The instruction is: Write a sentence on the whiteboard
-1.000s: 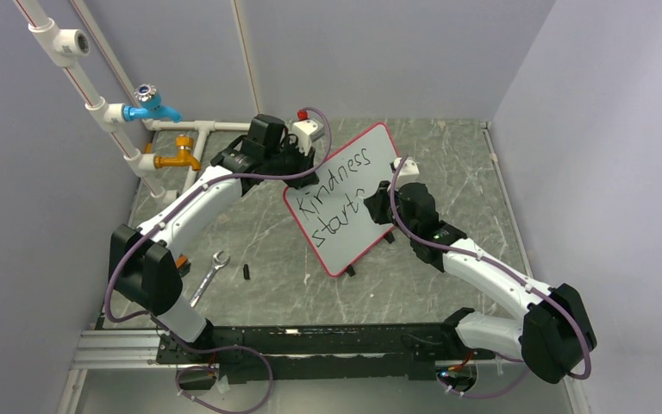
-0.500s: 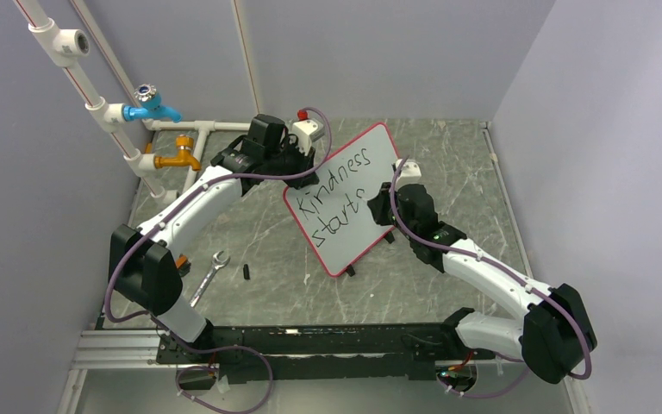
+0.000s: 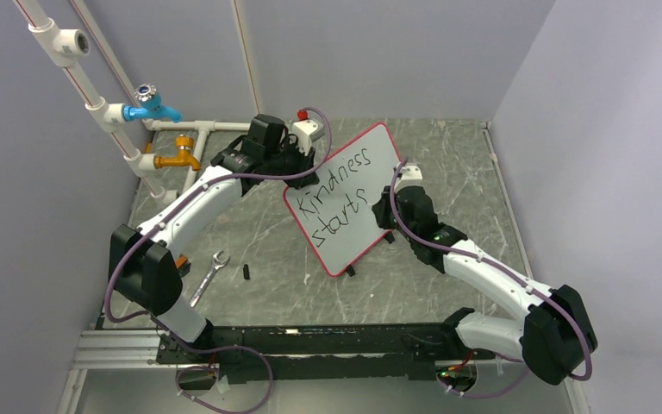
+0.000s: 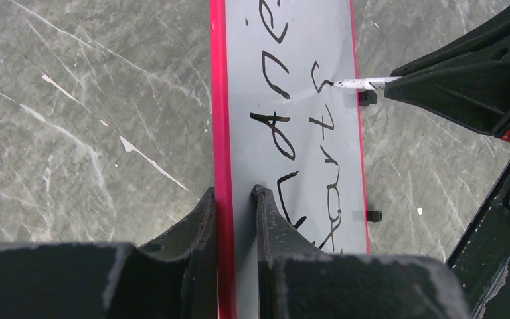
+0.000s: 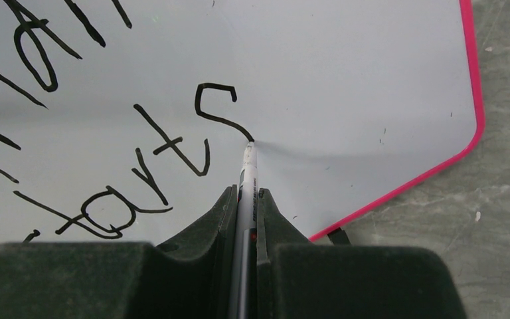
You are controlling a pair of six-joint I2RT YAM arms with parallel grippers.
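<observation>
Right gripper: right gripper (image 5: 244, 194) is pinched on a thin white-barrelled marker (image 5: 247, 163). The black tip touches the board at the lower end of the last "s".
Left gripper: left gripper (image 4: 234, 193) is clamped across the red rim, one finger on each face of the board.
Task object: flat white whiteboard (image 5: 358, 100) with a thin red rim and rounded corners. It sits mid-table between the two grippers, apparently tilted up on the left gripper's side.
Writing: black handwritten sentence (image 3: 338, 191) reads "Kindness" over "starts". The remaining words are not yet written, and bare white is left below and to the right.
Table: grey marbled table (image 3: 448, 155) carries a silver open-ended wrench (image 3: 209, 277) and a small black piece (image 3: 246, 271), both well apart from the board.
Risk 1: the surface is flat at the tip, with a soft shadow beside it. Judgement: heavy pressure could flex the board or swing it in the single-edge pinch, smearing the stroke.
Risk 2: the marker may slide or twist between the jaws, since the grip is narrow on a round barrel.
Risk 3: the next line could run off the rim if it starts too far right.
Hidden: the marker's rear is buried between the fingers. The start of each word is cut off in the right wrist view. I cannot tell whether the board's low edge rests on the table. The small black bits by that edge are unclear.
</observation>
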